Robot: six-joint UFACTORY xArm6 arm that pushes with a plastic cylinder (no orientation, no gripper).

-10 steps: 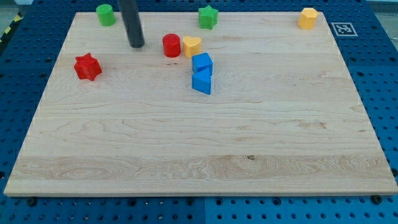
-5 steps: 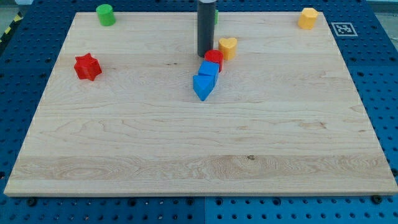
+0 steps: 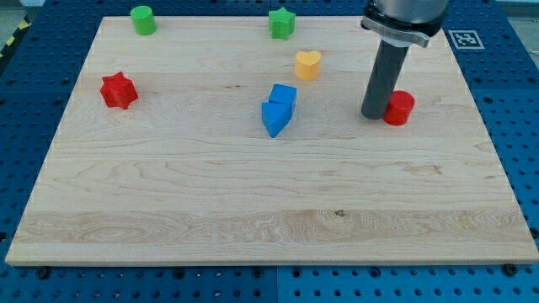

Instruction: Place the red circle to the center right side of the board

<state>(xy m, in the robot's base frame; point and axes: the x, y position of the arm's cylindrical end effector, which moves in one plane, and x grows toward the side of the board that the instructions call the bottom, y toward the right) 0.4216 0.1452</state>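
A: Beside the red circle (image 3: 399,108), on its view-left side, sits my tip (image 3: 373,115), touching it or v. nearly so.

B: End effector state?

A: No jaws to spread or pinch w/; it's just a straight dark rod, so nothing is held.

B: Where's the red circle itself?

A: On the wooden table (image 3: 253,210), toward the view's right, a bit above mid-height, well short of the right edge.

B: Other blocks, all rel. to the red circle?

A: Yellow heart (image 3: 308,64): up and to the view's left, well apart. Two blue blocks: to the view's left at abt the same height; the blue cube (image 3: 284,96) touches the other blue block (image 3: 274,118), which lies just below-left of it, shape unclear, maybe wedge-like. Green star (image 3: 282,23): far up-left, near the top edge. Green cylinder (image 3: 143,19): much farther left, top corner. Red star (image 3: 119,90): far across on the view's left side, approx. same height.

B: Anything to its right?

A: Can't see any block there; the rod's upper part blocks the top-right corner area.
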